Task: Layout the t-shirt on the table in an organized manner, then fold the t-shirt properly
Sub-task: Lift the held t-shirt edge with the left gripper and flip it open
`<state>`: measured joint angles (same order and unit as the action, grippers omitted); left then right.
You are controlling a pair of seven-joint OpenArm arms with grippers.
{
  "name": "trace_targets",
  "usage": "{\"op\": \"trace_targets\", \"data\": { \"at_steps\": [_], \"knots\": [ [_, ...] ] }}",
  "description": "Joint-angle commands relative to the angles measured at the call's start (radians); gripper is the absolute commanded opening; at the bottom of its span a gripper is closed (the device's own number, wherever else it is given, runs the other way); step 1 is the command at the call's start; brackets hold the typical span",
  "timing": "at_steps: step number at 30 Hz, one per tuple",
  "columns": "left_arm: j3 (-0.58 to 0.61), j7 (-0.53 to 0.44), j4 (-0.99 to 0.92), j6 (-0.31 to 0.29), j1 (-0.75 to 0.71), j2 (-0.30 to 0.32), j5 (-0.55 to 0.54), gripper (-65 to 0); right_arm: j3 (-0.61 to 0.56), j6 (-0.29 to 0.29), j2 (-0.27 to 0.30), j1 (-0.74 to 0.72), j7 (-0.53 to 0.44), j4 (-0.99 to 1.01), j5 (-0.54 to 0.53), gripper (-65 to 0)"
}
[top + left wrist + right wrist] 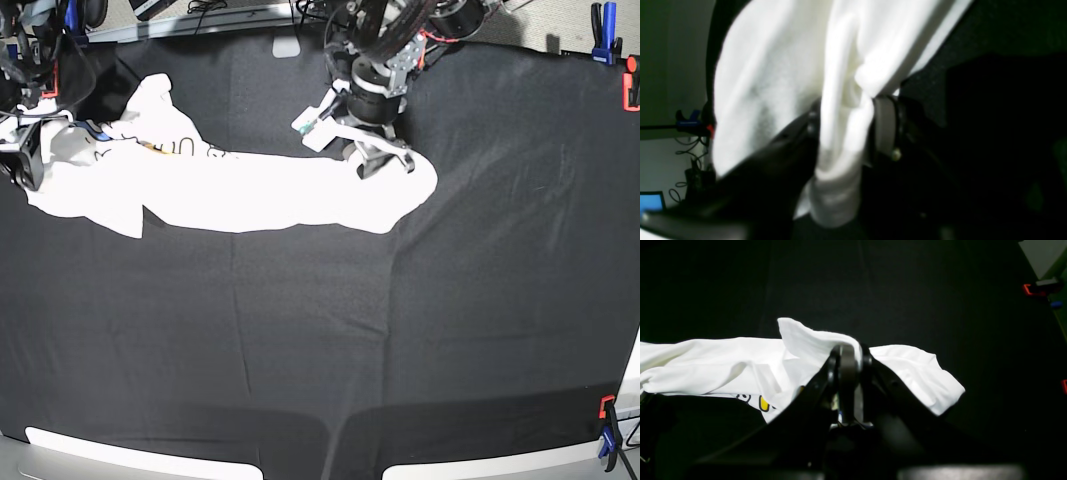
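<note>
T-shirt (pixel 260 190), one, bunched across upper left of frame; my left gripper (pixel 848 126) and right gripper (pixel 850 373) pinching cloth; spreading unfinished, folding outstanding.

One white t-shirt (pixel 270 195), one black-covered table (pixel 480 300), two robot grippers (pixel 383 165), several clamps (pixel 604 35) (some too hidden to count).

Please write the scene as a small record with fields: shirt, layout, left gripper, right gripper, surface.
shirt: white t-shirt, cartoon lettering partly showing
layout: bunched into a long strip, not folded
left gripper: closed on bunched cloth at one end
right gripper: closed on cloth near the other end
surface: black cloth, wrinkled
</note>
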<state>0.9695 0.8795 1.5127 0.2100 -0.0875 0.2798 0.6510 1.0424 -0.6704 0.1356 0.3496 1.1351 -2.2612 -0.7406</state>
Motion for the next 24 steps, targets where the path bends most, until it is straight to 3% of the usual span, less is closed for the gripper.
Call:
{"op": "trace_targets", "data": {
  "at_steps": [1, 6, 10, 13, 19, 24],
  "knots": [
    [-0.006, 0.144, -0.019, -0.038, -0.02, 0.026, -0.079, -49.6, 0.004, -0.003, 0.014, 0.0, -0.046, -0.013, -0.021, -65.0],
    [-0.006, 0.148, 0.015, -0.038, -0.02, 0.026, -0.063, -49.6, 0.004, -0.003, 0.014, 0.0, -0.047, -0.013, -0.021, -65.0],
    [-0.006, 0.161, 0.096, -0.002, -0.023, 0.037, 0.068, -52.6, 0.004, -0.003, 0.014, 0.0, -0.057, -0.013, -0.021, -65.0],
    [-0.006, 0.179, 0.192, 0.065, -0.024, 0.05, 0.145, -65.0, 0.004, -0.003, 0.014, -0.001, -0.084, -0.013, -0.021, -65.0],
    [-0.006, 0.179, 0.421, 0.199, -0.023, 0.096, 0.298, -65.0, 0.004, -0.003, 0.018, -0.042, -0.1, -0.013, -0.026, -65.0],
    [-0.006, 0.18, 0.66, 0.281, -0.023, 0.146, 0.392, -65.0, 0.003, -0.003, 0.077, -0.127, -0.097, -0.013, -0.103, -65.0]
  ]
}}
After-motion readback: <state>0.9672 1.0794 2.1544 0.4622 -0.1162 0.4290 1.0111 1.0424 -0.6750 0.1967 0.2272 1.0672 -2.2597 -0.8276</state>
